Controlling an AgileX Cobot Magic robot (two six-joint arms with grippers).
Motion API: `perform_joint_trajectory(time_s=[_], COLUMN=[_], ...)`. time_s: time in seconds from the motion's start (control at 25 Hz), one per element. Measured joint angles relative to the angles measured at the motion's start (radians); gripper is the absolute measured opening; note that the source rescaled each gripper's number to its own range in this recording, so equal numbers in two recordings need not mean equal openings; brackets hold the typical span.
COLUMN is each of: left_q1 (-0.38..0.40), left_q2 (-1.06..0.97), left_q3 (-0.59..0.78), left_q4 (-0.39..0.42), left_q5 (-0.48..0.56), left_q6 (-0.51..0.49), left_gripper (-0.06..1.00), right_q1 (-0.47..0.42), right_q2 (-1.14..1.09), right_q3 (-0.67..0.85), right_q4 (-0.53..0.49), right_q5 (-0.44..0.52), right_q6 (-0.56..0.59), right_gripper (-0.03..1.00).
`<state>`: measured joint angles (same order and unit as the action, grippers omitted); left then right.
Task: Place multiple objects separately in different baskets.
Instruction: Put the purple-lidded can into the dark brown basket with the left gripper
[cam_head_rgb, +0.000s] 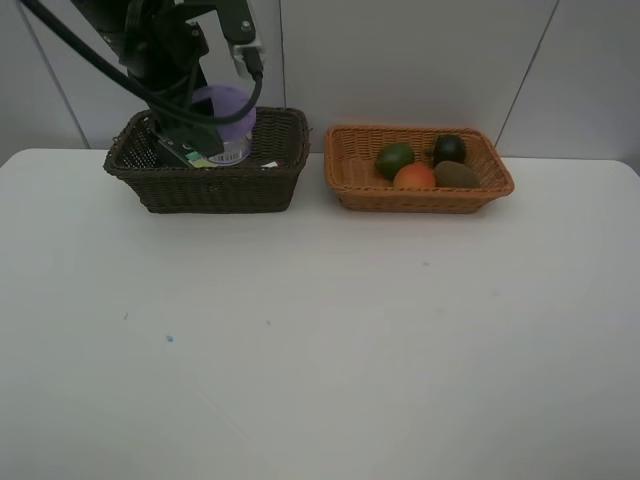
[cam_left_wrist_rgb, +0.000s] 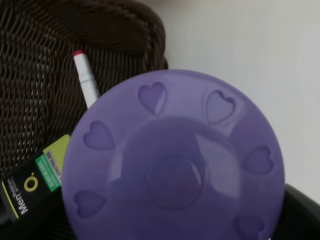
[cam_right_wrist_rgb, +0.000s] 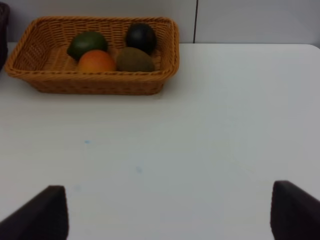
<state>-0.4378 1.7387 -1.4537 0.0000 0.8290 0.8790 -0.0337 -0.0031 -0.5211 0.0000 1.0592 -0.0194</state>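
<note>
My left gripper holds the purple-lidded jar (cam_head_rgb: 226, 118) up over the dark brown basket (cam_head_rgb: 220, 190). In the left wrist view the jar's lid (cam_left_wrist_rgb: 175, 160) fills the picture, and one finger (cam_left_wrist_rgb: 302, 212) stands wide beside it. The jaws are wide around it. In the dark basket lie the white red-capped marker (cam_left_wrist_rgb: 86, 80) and the dark bottle (cam_left_wrist_rgb: 30, 192). The light orange basket (cam_head_rgb: 350, 190) holds the lime (cam_head_rgb: 394, 159), peach (cam_head_rgb: 414, 177), mangosteen (cam_head_rgb: 448, 148) and kiwi (cam_head_rgb: 456, 175). My right gripper (cam_right_wrist_rgb: 172, 215) hangs open over the bare table.
Both baskets sit side by side at the back of the white table (cam_head_rgb: 320, 340), close to the wall. The left arm and its black cables (cam_head_rgb: 150, 50) rise above the dark basket. The right arm is outside the exterior high view.
</note>
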Motion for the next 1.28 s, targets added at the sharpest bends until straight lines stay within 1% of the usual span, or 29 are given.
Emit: perform_joint_trajectory(time_s=[0.28, 0.52, 0.84, 1.04, 1.28], left_q1=[0.054, 0.081, 0.083, 0.093, 0.104], left_q2=[0.075, 0.172, 0.323, 0.406, 0.454], left_q3=[-0.076, -0.176, -0.311, -0.383, -0.412], left_q4=[-0.007, -0.015, -0.019, -0.023, -0.018], left_q5=[-0.03, -0.047, -0.05, -0.052, -0.054], left_q6=[0.0, 0.0, 0.0, -0.023, -0.026], left_gripper=[0.97, 0.97, 0.97, 0.97, 0.97], right_q1=[0.0, 0.0, 0.0, 0.0, 0.0], right_q2=[0.0, 0.0, 0.0, 0.0, 0.0], right_q3=[0.0, 0.0, 0.0, 0.0, 0.0], right_q4=[0.0, 0.0, 0.0, 0.0, 0.0], right_q5=[0.0, 0.0, 0.0, 0.0, 0.0], right_q6=[0.0, 0.0, 0.0, 0.0, 0.0], right_gripper=[0.94, 0.94, 0.94, 0.94, 0.94])
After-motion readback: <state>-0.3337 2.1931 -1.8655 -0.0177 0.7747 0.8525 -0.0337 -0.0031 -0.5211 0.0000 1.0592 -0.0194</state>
